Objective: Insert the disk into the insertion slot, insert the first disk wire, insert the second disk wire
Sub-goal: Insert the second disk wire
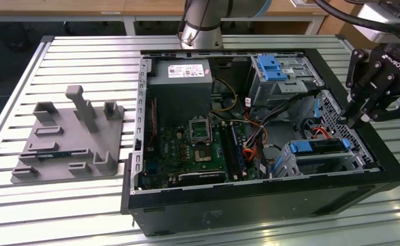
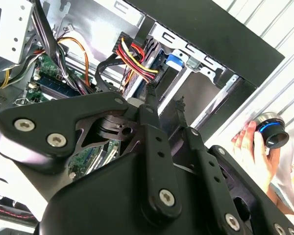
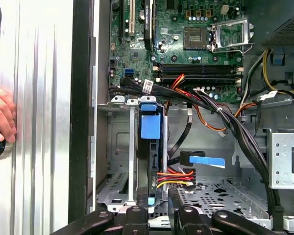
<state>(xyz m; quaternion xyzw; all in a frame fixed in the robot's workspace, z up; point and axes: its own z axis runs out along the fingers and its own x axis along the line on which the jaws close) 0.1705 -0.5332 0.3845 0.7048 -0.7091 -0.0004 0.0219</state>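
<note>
The disk (image 1: pixel 318 147), silver in its blue carrier, lies inside the insertion slot (image 1: pixel 356 160) at the case's near corner on the exterior view's right. In the first wrist view the disk (image 3: pixel 151 126) stands edge-on in the cage (image 3: pixel 118 161). A red, yellow and black wire bundle (image 3: pixel 175 178) reaches the disk's rear end. A black cable with a blue tag (image 3: pixel 206 160) lies loose beside it. My gripper (image 1: pixel 354 122) hangs just above the disk's rear end, and its fingers (image 2: pixel 149 122) stand a narrow gap apart with nothing between them. The bundle's connector (image 2: pixel 153 79) sits just past the fingertips.
A taller cage with a blue latch (image 1: pixel 272 69) stands at the case's far side. The motherboard (image 1: pixel 200 148) fills the middle, crossed by cable bundles (image 3: pixel 225 117). A grey fixture (image 1: pixel 70 138) rests on the slatted table. A person's hand (image 2: pixel 252 147) holds a black knob outside the case wall.
</note>
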